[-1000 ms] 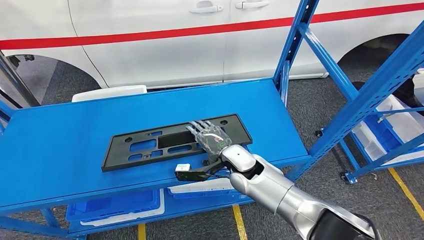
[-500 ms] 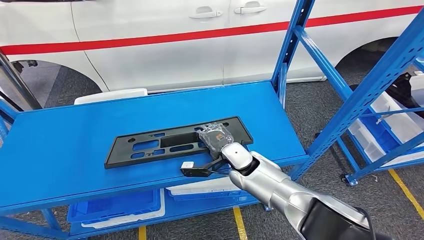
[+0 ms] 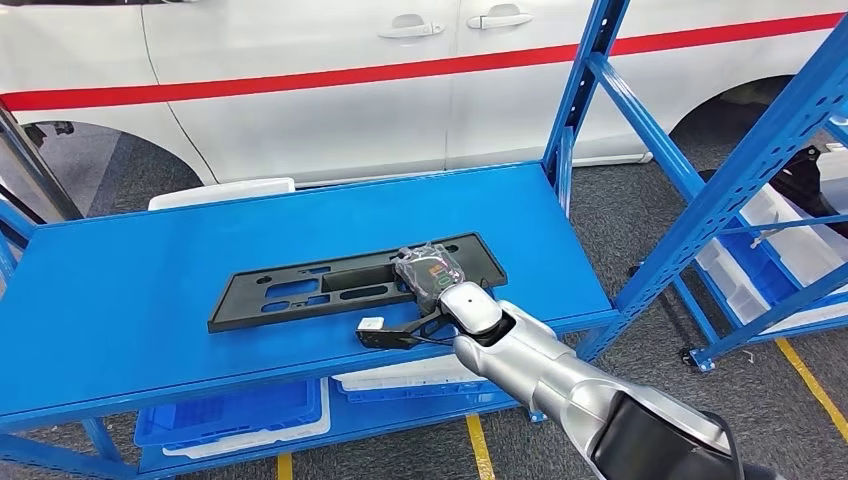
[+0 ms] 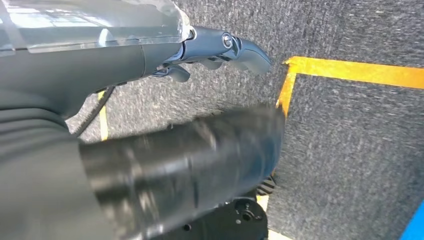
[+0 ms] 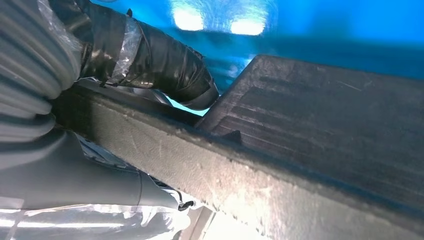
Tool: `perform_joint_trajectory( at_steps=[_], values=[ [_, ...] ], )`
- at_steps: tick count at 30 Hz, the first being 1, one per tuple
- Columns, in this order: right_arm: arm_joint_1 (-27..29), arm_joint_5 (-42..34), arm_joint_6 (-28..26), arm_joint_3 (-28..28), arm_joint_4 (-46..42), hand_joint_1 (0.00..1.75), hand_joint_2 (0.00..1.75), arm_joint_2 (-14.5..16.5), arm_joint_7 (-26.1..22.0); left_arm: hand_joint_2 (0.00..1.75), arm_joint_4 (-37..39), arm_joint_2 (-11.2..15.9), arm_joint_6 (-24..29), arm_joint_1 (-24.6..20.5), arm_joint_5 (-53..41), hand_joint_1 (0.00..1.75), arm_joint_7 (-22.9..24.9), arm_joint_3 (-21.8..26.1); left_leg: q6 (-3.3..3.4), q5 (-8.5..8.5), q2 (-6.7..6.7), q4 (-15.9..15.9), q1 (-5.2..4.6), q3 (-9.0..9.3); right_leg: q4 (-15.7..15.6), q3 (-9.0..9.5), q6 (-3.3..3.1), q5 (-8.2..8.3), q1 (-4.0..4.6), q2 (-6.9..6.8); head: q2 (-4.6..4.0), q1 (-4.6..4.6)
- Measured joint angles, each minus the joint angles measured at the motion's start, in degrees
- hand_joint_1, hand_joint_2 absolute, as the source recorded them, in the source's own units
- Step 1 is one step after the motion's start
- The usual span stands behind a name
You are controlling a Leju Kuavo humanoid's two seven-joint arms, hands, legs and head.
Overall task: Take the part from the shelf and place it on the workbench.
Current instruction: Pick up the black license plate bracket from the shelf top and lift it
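Head view: right hand (image 3: 432, 272) covers the right-middle stretch of the black part (image 3: 300, 290), and its fingertips curl out of sight into the cutout, so the actual contact can't be read. White car (image 3: 330, 90) is cut off by the top edge; the lower-tier blue bins (image 3: 232, 412) sit mostly hidden under the shelf deck (image 3: 120, 300). Left wrist view: large dark cylinder (robot's own body, motion-blurred) masks the lower left; left hand (image 4: 215, 50) is partly cut off, finger posture unclear.

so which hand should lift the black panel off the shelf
Right. The right hand is already closed over the black panel's near edge on the blue shelf, while the left hand hangs down by the floor, holding nothing.
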Motion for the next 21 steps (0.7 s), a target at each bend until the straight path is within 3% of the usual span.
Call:
perform_joint_trajectory(
  at_steps=[9, 14, 21],
  values=[
    [0.57, -1.93, -1.8, -1.04, -0.81, 1.75, 1.75, -0.02, -1.35, 1.75, -0.72, -0.49, -0.98, 0.11, 0.68, 0.0, -0.16, 0.63, -0.01, 0.0, 0.01, 0.0, 0.0, 0.0, 0.0, -0.04, 0.0, 0.0, 0.02, 0.01, 0.0, 0.0],
    [2.91, -9.06, -2.62, -7.44, -12.28, 1.75, 1.75, -2.52, -3.03, 1.75, -1.28, -1.0, -1.2, 0.21, 1.85, 0.0, -1.44, 1.55, -0.02, 0.02, 0.05, 0.04, -0.05, -0.08, 0.0, -0.38, 0.0, 0.01, 0.07, 0.06, 0.0, 0.0],
    [4.52, -9.41, -2.6, -8.86, -15.85, 1.75, 1.75, -3.37, -3.22, 1.75, -1.32, -1.22, -1.15, 0.3, 1.86, 0.0, -1.43, 2.01, -0.02, 0.02, 0.03, 0.04, -0.05, -0.3, 0.02, -0.6, 0.0, 0.01, 0.08, 0.04, 0.0, 0.0]
  ],
)
